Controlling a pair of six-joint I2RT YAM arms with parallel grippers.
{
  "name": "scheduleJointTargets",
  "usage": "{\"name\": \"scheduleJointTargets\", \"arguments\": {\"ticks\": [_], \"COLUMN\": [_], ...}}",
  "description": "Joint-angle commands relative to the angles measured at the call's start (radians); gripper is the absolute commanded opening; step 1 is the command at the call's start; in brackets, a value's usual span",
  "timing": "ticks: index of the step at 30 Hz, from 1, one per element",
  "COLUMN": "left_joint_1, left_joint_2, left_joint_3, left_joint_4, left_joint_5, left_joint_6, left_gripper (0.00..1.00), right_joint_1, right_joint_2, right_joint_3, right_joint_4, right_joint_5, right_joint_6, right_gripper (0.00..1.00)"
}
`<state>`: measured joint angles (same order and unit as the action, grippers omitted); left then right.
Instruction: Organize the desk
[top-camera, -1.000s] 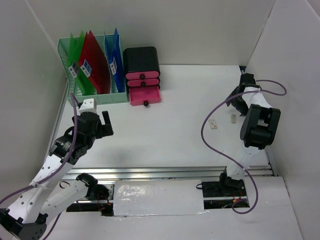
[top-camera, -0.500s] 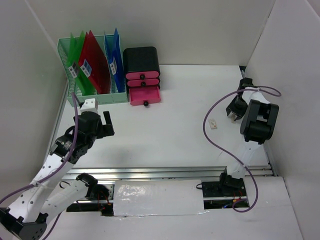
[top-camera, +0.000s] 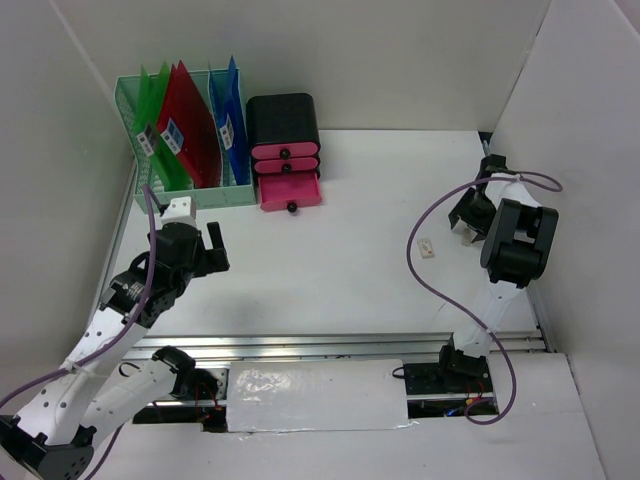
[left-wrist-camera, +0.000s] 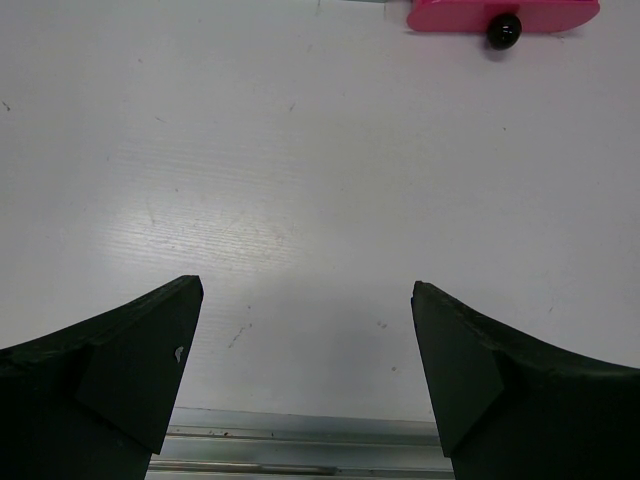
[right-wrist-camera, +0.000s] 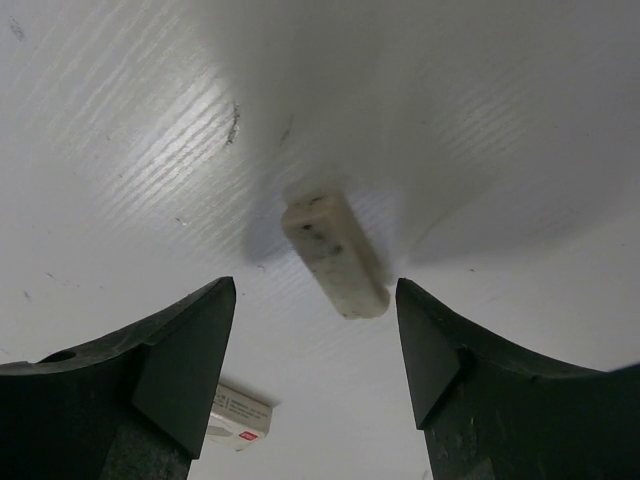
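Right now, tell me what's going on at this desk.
The right gripper is open and low over a small white eraser lying on the desk, one finger on either side, not touching it. A second, labelled eraser lies loose nearby. The left gripper hangs open over bare desk, holding nothing. The bottom pink drawer stands pulled out. Folders stand in the green rack.
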<state>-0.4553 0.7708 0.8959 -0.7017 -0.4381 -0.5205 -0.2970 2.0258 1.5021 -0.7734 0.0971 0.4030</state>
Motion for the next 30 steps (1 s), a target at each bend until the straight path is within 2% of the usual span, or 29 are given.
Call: {"name": "scheduleJointTargets", "arguments": {"ticks": [1, 6, 11, 18, 21, 25, 26, 27, 30], "left_joint_1": [-0.005, -0.009, -0.019, -0.022, -0.023, -0.026, -0.026, -0.026, -0.026], "left_joint_2": [-0.004, -0.002, 0.002, -0.007, -0.002, -0.011, -0.013, -0.015, -0.01], "left_joint_3": [0.009, 0.006, 0.008, 0.005, 0.006, 0.006, 0.005, 0.003, 0.006], "left_joint_4": [0.038, 0.039, 0.038, 0.041, 0.042, 0.041, 0.042, 0.042, 0.042], "left_joint_5": [0.01, 0.006, 0.001, 0.002, 0.006, -0.004, -0.005, -0.007, -0.005], "left_joint_6": [0.028, 0.027, 0.028, 0.03, 0.031, 0.028, 0.028, 0.027, 0.03], "left_gripper": [1.0, 1.0, 1.0, 0.99, 0.99, 1.0, 1.0, 1.0, 1.0], "right_joint_1": [-0.002, -0.002, -0.004, -0.005, -0.007, -0.008, -0.008, -0.007, -0.002], "right_joint_2": [-0.015, 0.056, 0.073, 0.099, 0.099, 0.122, 0.122, 0.12, 0.111], "right_joint_3": [0.052, 0.101, 0.122, 0.149, 0.152, 0.187, 0.185, 0.187, 0.187], "right_joint_4": [-0.053, -0.109, -0.121, -0.144, -0.138, -0.153, -0.149, -0.142, -0.141], "right_joint_5": [0.067, 0.105, 0.09, 0.02, 0.012, 0.004, 0.004, 0.0, -0.042], "right_joint_6": [-0.007, -0.018, -0.03, -0.07, -0.079, -0.085, -0.087, -0.087, -0.079], "right_gripper": [0.73, 0.73, 0.57, 0.54, 0.44, 0.16, 0.14, 0.01, 0.0]}}
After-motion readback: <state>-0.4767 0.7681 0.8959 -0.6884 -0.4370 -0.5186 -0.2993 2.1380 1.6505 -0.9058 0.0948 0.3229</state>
